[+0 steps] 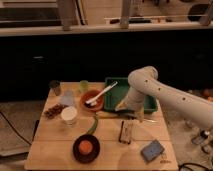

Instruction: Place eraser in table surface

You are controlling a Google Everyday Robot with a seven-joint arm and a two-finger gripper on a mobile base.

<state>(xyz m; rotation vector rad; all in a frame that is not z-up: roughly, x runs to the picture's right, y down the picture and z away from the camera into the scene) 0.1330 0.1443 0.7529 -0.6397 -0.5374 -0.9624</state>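
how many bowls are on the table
2: the orange bowl with a white utensil beside the green tray, and the dark bowl near the front edge of the table. The tool hangs over the eraser.

no legible txt, no labels, no nos.

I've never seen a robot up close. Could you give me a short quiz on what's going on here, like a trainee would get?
1. True or false: the eraser lies in the tray, not on the table.
2. What rests in the red bowl?
3. Where is the gripper? A inside the bowl; B close by the eraser, at the tray's front edge; C beyond the table's far edge.
Key: 1 false; 2 a white spoon; 3 B.
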